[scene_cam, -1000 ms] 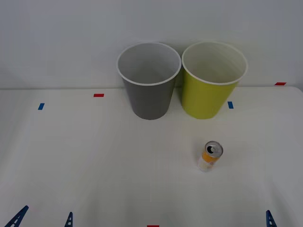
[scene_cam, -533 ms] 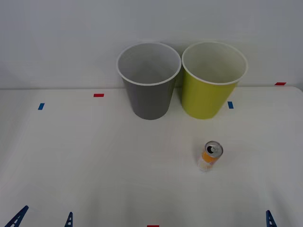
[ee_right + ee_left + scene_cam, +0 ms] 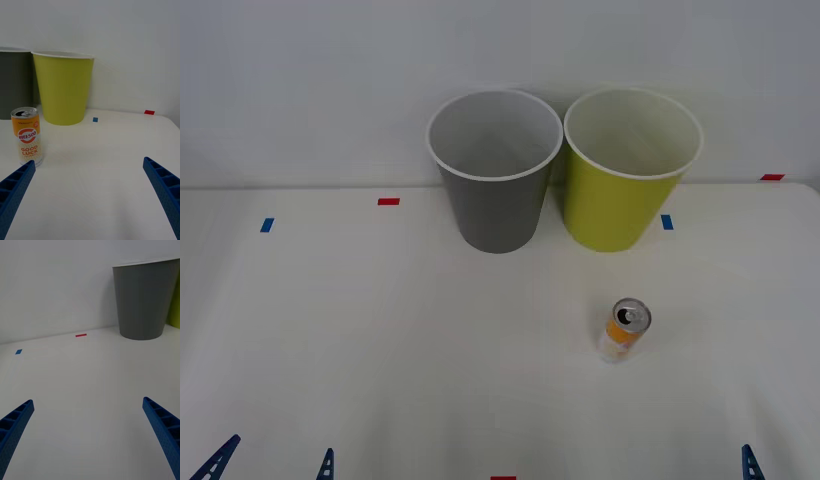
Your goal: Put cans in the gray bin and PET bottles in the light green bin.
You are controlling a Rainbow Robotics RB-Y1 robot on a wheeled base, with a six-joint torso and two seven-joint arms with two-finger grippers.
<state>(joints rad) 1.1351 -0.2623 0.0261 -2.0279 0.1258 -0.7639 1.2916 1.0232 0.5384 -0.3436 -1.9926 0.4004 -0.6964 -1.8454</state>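
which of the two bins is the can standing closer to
The light green bin: the can stands upright on the table in front of it, while the gray bin sits farther off toward the robot's left.

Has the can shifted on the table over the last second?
No. The can stands upright at the same spot in front of the light green bin, with the same gap to the bin's base in every front view.

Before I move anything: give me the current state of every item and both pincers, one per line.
can: upright on the table, untouched, tab end up.
gray bin: upright, nothing visible inside.
light green bin: upright beside the gray bin, nothing visible inside.
right pincer: open, raised above the table, near the can.
left pincer: open, raised above the table, holding nothing.
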